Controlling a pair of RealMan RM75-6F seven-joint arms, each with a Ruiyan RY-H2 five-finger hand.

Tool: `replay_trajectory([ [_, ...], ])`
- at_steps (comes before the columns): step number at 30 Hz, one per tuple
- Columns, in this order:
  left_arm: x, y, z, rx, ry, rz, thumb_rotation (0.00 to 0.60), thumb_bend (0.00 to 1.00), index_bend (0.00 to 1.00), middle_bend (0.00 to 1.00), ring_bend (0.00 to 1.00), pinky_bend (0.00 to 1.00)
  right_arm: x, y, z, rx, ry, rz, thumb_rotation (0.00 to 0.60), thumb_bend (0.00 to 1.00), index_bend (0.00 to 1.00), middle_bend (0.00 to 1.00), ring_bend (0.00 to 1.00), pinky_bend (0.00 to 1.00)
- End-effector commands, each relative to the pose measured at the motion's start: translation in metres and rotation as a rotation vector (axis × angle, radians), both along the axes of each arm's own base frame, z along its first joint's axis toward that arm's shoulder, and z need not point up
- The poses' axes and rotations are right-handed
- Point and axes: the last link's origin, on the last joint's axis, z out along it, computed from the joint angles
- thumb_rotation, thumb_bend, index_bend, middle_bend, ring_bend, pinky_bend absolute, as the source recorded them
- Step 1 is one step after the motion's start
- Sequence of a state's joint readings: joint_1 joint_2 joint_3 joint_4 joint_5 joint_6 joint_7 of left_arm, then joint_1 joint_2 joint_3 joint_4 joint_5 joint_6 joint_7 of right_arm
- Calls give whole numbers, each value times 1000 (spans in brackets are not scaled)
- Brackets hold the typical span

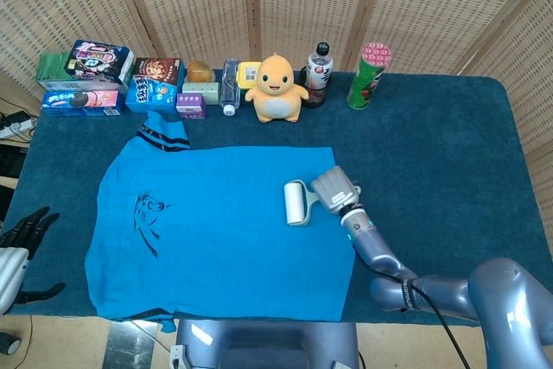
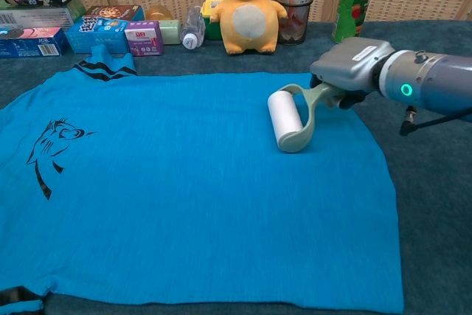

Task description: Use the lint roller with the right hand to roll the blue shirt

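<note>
Your right hand [image 2: 352, 71] grasps lint roller [image 2: 286, 118], fingers clenched on handle; roller on blue shirt [image 2: 177, 189], 3 o'clock edge. Left hand [image 1: 19, 244] fingers released, off surface [image 1: 441, 144].

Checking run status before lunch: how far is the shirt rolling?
Done: the right hand grips the lint roller, whose roll lies on the blue shirt. In hand: rolling near the shirt's right edge. Left: the wide area toward the printed graphic. The left hand hangs off the table, holding nothing.

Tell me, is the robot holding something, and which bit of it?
Yes. The right hand grips the lint roller by its handle end, with the white roll on the blue shirt. The left hand holds nothing.
</note>
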State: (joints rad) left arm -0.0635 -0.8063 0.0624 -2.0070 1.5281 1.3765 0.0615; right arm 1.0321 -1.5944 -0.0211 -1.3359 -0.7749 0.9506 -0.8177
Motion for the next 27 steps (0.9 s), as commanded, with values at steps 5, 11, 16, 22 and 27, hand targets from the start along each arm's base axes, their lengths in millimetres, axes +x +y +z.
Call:
replay_trajectory([
  [5, 1, -1, 0, 0, 1, -1, 600, 120, 0, 0, 0, 131, -45, -13, 26, -71, 85, 11, 600, 1000, 518, 723, 957, 1000],
  [11, 2, -2, -1, -3, 1, -5, 600, 121, 0, 0, 0, 131, -69, -20, 40, -124, 125, 28, 600, 1000, 519, 723, 957, 1000],
  [16, 2, -3, 0, 2, -4, -9, 600, 120, 0, 0, 0, 131, -59, -15, 36, -151, 109, 73, 600, 1000, 518, 723, 957, 1000],
  [22, 2, -5, 3, 7, -12, -11, 600, 120, 0, 0, 0, 131, -32, 1, 10, -167, 128, 131, 600, 1000, 518, 723, 957, 1000],
  [27, 2, -6, 4, 11, -18, -14, 600, 120, 0, 0, 0, 131, 0, 14, -13, -190, 164, 177, 600, 1000, 519, 723, 957, 1000],
])
